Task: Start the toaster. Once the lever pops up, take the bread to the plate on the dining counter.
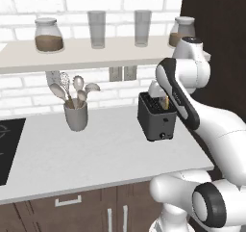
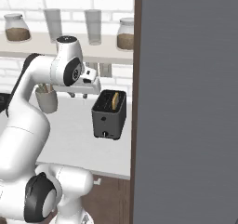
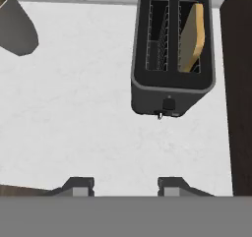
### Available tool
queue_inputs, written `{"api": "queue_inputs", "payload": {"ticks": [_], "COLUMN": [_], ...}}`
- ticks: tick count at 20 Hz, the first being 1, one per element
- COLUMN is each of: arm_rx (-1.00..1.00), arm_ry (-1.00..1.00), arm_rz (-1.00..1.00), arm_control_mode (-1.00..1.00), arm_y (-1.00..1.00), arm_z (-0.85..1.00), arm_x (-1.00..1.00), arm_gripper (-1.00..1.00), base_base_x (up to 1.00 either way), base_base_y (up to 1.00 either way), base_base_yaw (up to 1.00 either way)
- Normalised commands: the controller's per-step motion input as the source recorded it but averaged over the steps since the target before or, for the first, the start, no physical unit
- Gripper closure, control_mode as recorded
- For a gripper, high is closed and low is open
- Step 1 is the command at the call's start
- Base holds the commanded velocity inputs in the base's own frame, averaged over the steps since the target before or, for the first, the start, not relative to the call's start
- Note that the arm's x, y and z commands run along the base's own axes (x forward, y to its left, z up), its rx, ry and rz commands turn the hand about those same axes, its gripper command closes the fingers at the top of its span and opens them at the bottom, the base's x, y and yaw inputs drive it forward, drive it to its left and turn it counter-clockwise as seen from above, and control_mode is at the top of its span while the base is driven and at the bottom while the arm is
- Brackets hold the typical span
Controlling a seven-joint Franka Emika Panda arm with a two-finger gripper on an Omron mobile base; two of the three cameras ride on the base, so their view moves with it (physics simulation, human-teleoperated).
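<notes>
The dark toaster (image 1: pixel 156 122) (image 2: pixel 109 120) (image 3: pixel 172 86) stands at the right end of the grey worktop, with a knob (image 3: pixel 168 104) low on its near end face. A tan slice of bread (image 3: pixel 193 37) (image 2: pixel 115 100) (image 1: pixel 166 102) stands in its right slot; the left slot is empty. My gripper (image 3: pixel 126 187) (image 2: pixel 78 96) hangs above the worktop, short of the toaster and a little to its left, open with nothing between its fingers. The plate and the dining counter are out of view.
A grey utensil cup (image 1: pixel 76 115) (image 2: pixel 46 101) (image 3: pixel 17 27) stands left of the toaster. A tall dark panel (image 2: pixel 186 102) (image 3: pixel 241 83) walls off the right side. A shelf (image 1: pixel 72 58) with jars and glasses runs overhead. A black cooktop (image 1: pixel 7 149) lies far left.
</notes>
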Motion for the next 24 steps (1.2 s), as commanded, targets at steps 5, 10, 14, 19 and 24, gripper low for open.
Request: {"api": "queue_inputs", "payload": {"ticks": [5, 10, 14, 19, 24], "arm_rx": [0.00, 0.00, 0.00, 0.00, 0.00], "arm_ry": [0.00, 0.00, 0.00, 0.00, 0.00], "arm_rz": [0.00, 0.00, 0.00, 0.00, 0.00], "arm_control_mode": [-1.00, -1.00, -1.00, -1.00, -1.00], "arm_y": [-0.16, -0.20, -0.24, -0.30, -0.16], "arm_z": [-0.09, -0.34, -0.38, -0.25, -0.14], "arm_x": [0.00, 0.00, 0.10, 0.20, 0.20], "arm_gripper": [-1.00, -1.00, -1.00, 1.00, 1.00], "base_base_x": [0.00, 0.00, 0.00, 0.00, 0.00], "base_base_y": [0.00, 0.00, 0.00, 0.00, 0.00], "base_base_yaw": [0.00, 0.00, 0.00, 0.00, 0.00]}}
